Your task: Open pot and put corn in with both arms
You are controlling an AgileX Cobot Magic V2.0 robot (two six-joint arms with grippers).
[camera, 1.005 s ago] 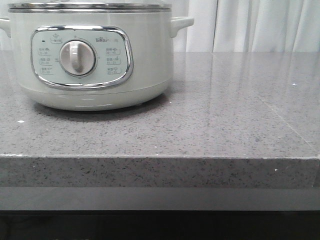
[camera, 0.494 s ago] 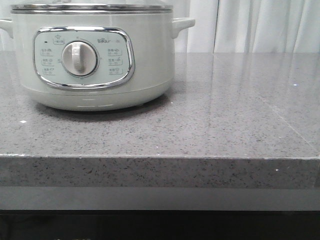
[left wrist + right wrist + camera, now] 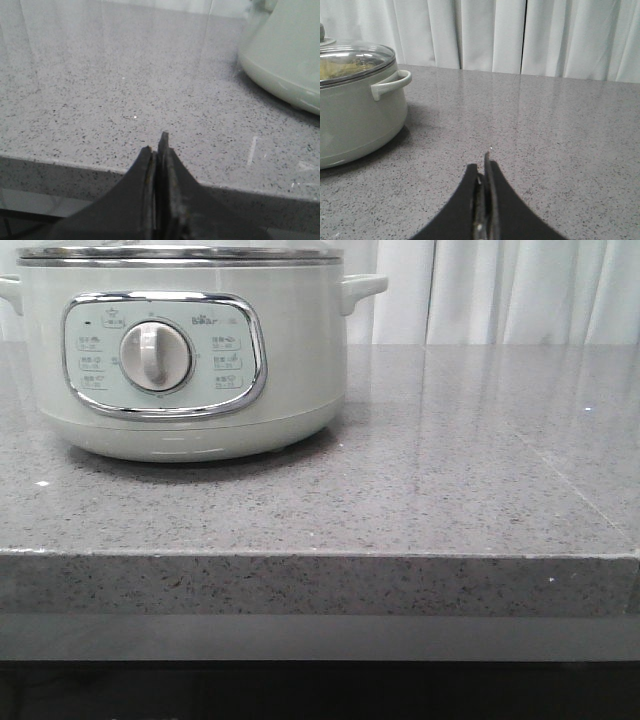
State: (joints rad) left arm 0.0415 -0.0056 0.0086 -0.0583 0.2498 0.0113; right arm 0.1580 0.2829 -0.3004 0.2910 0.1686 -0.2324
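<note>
In the front view, the large round pale mint-green electric pot point(image 3: 185, 350) is seen at the left on the speckled grey stone counter point(image 3: 450, 490), its steel-rimmed lid point(image 3: 180, 253) still in place. A small logo that seems to read "bear" is printed above the cream dial point(image 3: 155, 356); the button labels are too small to be read. No corn is shown.

In the left wrist view, the left gripper point(image 3: 159, 150) is pressed closed on nothing near the counter's edge, the pot beside it.

In the right wrist view, the right gripper point(image 3: 484, 167) is likewise closed and empty. Something yellowish is glimpsed under the glass lid. The lid should probably be lifted straight up by its knob, so the fingers must first be spread.
</note>
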